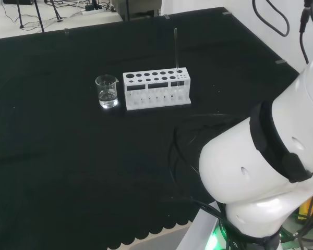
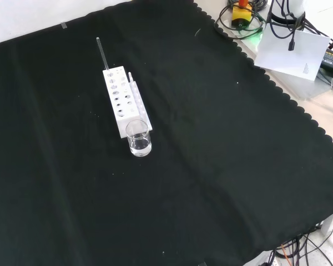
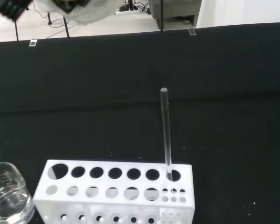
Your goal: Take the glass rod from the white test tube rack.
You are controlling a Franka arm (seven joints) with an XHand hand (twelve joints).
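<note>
Glass rod [image 1: 175,48] is your target, and you can see it standing upright in an end hole of the white test tube rack [image 1: 156,89], at the right end in the head view and at the far end in the front view. It rises well clear of the rack top, which leaves you plenty of bare shaft to take hold of above the holes. A small glass beaker [image 1: 107,91] with a little clear liquid sits just beside the opposite end of the rack, so judge your approach from the rod's side to keep away from it. The worktop [image 1: 68,166] around them is bare black cloth. A blurred white and black part of the robot hand [image 3: 70,5] shows in the wrist view, set back from the rod; you cannot tell from it whether the fingers are straight or curled. Nothing touches the rod yet, so the reach has yet to be made.
</note>
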